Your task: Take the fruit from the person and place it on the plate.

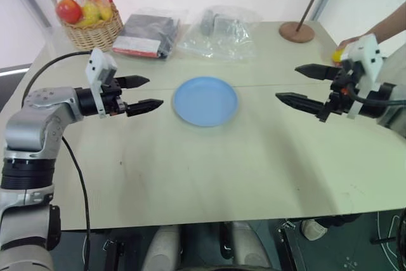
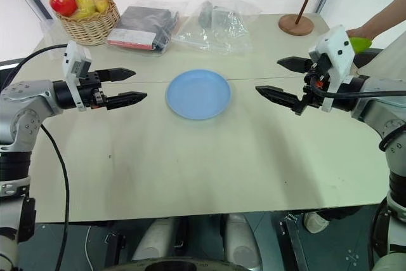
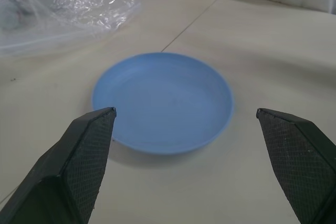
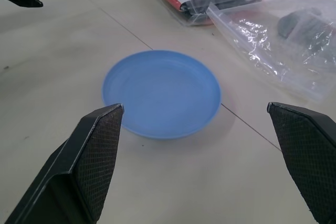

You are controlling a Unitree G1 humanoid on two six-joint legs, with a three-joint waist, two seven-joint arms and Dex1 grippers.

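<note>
1. Left gripper (image 1: 141, 93): both black fingers spread wide apart, nothing between them. It hangs above the table (image 1: 209, 169), tips aimed toward the plate.
2. Wicker basket (image 1: 95, 30) of wrapped fruit sits at the far left corner of the table, well beyond the left fingers. Next to it lie a bagged dark packet (image 1: 149, 33) and a clear plastic bag (image 1: 222, 30) with grey items inside.
3. Light blue plate (image 1: 205, 100): flat on the table between the two grippers, just ahead of the left fingertips and somewhat farther from the right ones. Nothing on it. In the left wrist view the plate (image 3: 163, 100) lies centred ahead of the gap between the fingers; the same holds in the right wrist view (image 4: 161, 93).
4. Round wooden lamp base (image 1: 296, 31) with a thin pole stands at the far side of the table, beyond the right fingers.
5. Right gripper (image 2: 279, 78): fingers at full spread, holding nothing, above the table and pointing toward the plate.
6. Mango (image 2: 360, 44): yellow-green, held in the person's hand (image 2: 363, 32) at the table's right edge, behind the right gripper's white wrist housing, not between its fingers. The housing partly hides it.
</note>
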